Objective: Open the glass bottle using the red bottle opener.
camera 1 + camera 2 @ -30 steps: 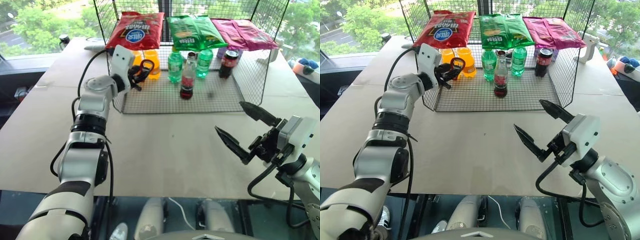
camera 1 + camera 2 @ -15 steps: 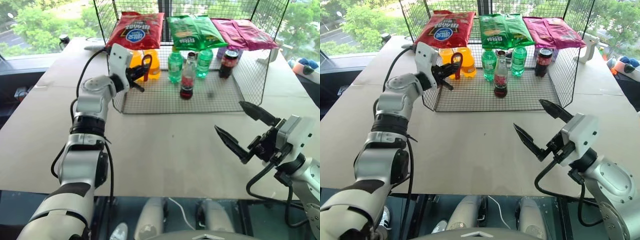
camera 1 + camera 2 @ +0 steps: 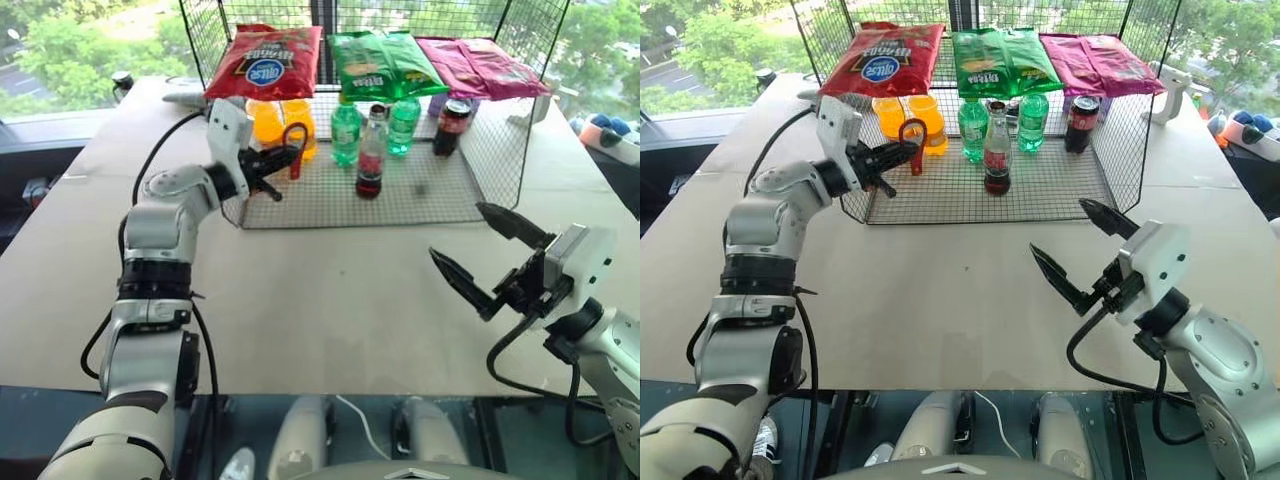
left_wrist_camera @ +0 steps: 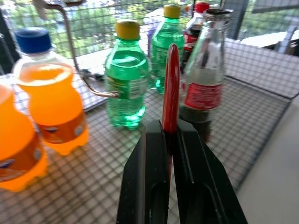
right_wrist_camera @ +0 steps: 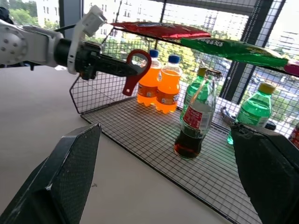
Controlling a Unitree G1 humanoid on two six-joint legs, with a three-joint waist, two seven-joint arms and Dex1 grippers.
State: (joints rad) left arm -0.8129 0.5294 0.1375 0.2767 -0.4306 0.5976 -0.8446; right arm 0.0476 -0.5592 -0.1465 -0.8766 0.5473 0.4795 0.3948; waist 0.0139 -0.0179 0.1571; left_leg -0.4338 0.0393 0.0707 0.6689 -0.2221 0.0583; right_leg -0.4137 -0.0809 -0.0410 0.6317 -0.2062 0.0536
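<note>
The glass bottle (image 3: 370, 150) stands upright on the wire shelf floor, capped, with dark liquid at its bottom and a red label. My left gripper (image 3: 281, 160) is level at the shelf's left front, shut on the red bottle opener (image 3: 295, 138), whose loop head sticks up past the fingertips. In the left wrist view the red bottle opener (image 4: 171, 88) shows edge-on between the black fingers (image 4: 145, 186), with the glass bottle (image 4: 205, 79) just beyond it and apart from it. My right gripper (image 3: 457, 232) hangs wide open over the table's front right, holding nothing.
The wire shelf (image 3: 450, 190) also holds two orange bottles (image 3: 268, 120), two green bottles (image 3: 346, 132) and a dark cola bottle (image 3: 447, 125). Chip bags (image 3: 268, 60) lie on its top rack. The pale table (image 3: 330, 280) spreads in front of the shelf.
My left gripper has closed on the opener and rolled at the wrist. The right gripper has stayed put and open.
</note>
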